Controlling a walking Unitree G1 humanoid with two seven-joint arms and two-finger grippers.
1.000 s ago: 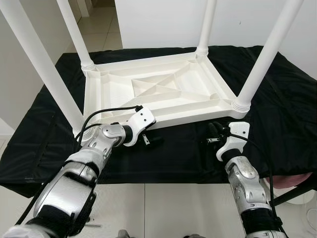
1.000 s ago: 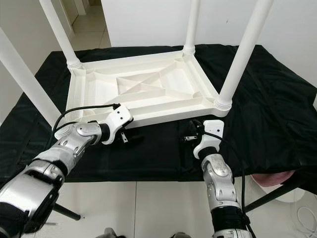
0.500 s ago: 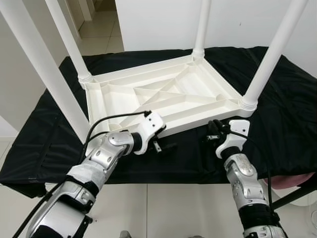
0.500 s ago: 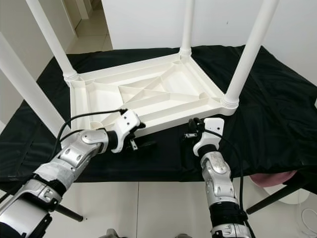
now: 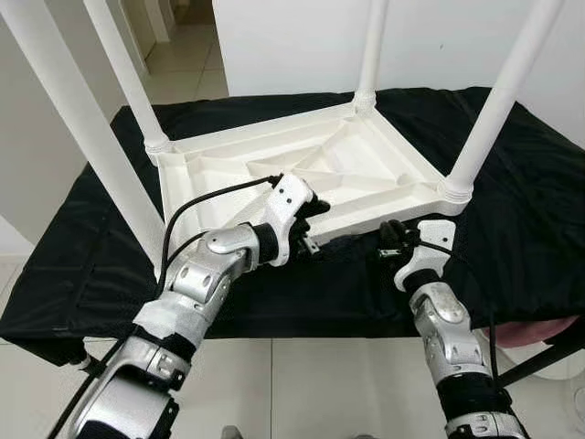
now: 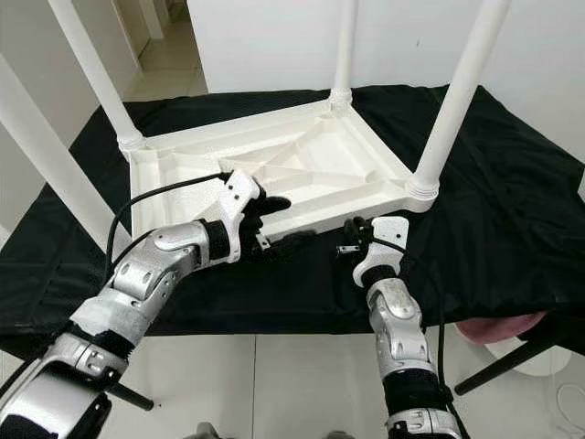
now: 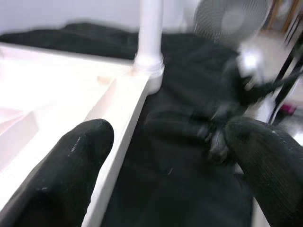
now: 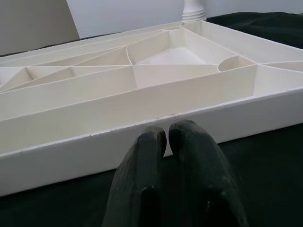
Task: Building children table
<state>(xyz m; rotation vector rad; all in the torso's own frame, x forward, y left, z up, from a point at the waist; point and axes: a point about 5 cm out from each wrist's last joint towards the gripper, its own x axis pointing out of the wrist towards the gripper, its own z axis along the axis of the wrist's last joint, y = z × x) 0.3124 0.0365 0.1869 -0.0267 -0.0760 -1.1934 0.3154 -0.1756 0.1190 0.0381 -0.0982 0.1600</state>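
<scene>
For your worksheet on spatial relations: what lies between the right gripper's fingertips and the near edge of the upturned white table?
Only bare black cloth. In the right wrist view, the right gripper, fingers shut, points at the table's near rim with nothing between.

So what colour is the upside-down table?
The table is plain white, clearest in the left eye view.

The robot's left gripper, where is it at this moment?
In the head views the left gripper is open at the near rim of the upturned white table, one finger above the rim and one below, left of the right gripper on the black cloth.
</scene>
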